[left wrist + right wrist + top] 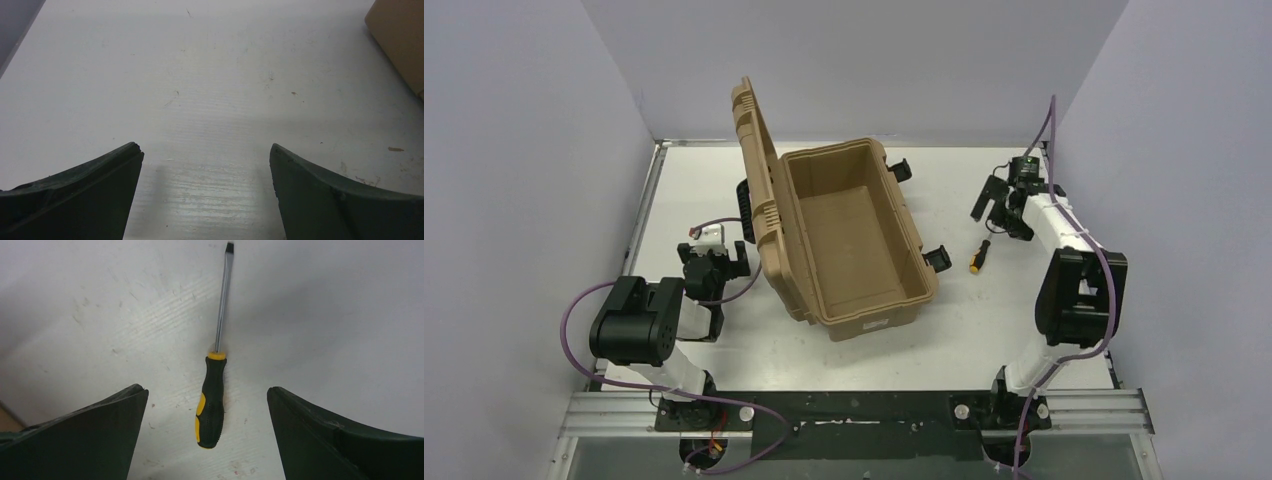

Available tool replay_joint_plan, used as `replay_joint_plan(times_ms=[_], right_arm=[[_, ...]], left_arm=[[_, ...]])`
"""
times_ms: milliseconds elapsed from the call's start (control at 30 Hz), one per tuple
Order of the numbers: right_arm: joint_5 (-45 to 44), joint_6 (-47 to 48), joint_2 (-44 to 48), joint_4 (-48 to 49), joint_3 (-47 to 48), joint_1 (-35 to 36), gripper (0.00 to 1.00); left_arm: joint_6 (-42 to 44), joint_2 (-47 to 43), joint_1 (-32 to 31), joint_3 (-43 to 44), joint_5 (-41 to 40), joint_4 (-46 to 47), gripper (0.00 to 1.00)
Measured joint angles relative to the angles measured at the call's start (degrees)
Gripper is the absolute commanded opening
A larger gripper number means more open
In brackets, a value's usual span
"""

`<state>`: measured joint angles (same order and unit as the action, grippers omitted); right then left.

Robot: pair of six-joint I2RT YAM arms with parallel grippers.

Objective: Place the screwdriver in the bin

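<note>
My left fingers [100, 190] sat spread over bare surface [210, 75], idle beside the open bin [864, 318]. The screwdriver [211, 400] lay right of the bin, below and between my 2 spread right fingers [90, 435]; I judged lowering straight and pinching the handle's middle best.

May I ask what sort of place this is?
Likely a robot lab test cell: bare grey walls box in a white table, with the left arm and right arm bolted at its edge.
</note>
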<state>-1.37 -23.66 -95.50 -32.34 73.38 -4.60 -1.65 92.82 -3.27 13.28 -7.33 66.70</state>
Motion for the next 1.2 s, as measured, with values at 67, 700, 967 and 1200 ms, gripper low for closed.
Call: replay_joint_plan(times_ms=[67, 700, 967, 1200], right_arm=[[1.84, 0.61, -4.0, -1.97, 0.55, -0.15, 0.85], [6.08, 5.38, -10.27, -8.37, -0.52, -0.2, 0.0], [1.55, 9.64, -7.48, -23.21, 20.22, 0.22, 0.0], [-1.49, 9.25, -7.06, -36.17, 41.11, 5.05, 0.0]], left_arm=[[0.02, 0.0, 0.0, 0.0, 0.02, 0.0, 0.97], [0.02, 0.0, 0.0, 0.0, 0.02, 0.0, 0.97], [0.02, 0.0, 0.0, 0.0, 0.02, 0.0, 0.97], [0.02, 0.0, 0.0, 0.0, 0.02, 0.0, 0.97]])
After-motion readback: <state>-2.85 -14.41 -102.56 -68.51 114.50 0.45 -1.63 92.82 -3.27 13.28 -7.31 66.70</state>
